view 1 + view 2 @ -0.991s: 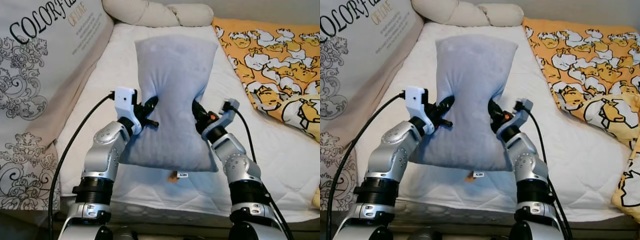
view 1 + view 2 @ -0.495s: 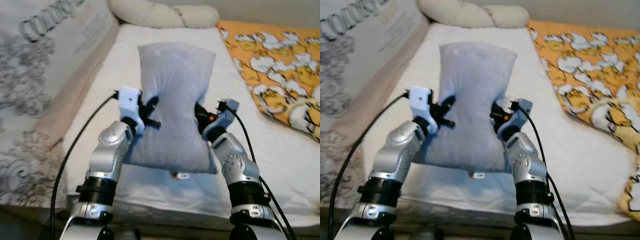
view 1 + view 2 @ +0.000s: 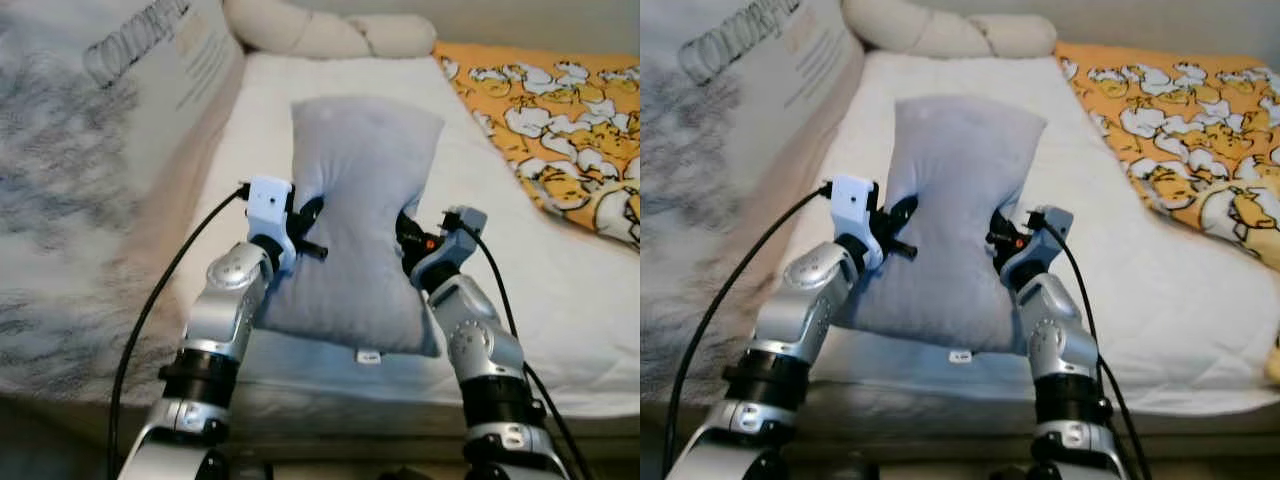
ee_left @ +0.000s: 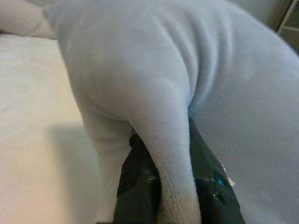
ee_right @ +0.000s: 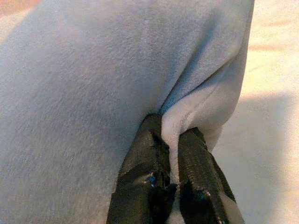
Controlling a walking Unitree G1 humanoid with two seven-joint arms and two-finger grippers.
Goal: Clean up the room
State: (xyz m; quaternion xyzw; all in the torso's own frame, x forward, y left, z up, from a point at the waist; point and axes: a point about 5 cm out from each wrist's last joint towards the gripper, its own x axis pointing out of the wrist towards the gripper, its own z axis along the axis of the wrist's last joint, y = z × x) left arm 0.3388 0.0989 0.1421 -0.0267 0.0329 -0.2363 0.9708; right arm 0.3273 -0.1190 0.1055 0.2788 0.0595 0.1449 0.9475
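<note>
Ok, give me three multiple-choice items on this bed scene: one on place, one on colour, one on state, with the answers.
1. Where does the orange patterned blanket lie?
A. On the robot's right side of the white mattress
B. Under the pillow
C. On the floor

2. What colour is the held pillow?
A. Yellow
B. Pale grey-blue
C. Green

3. How is the pillow held?
A. Left tool alone
B. Resting free, both tools open
C. Left tool and right tool each pinch a side

Answers: 1 A, it covers the mattress's right part. 2 B, seen in every view. 3 C, both wrist views show fingers shut on fabric folds.
</note>
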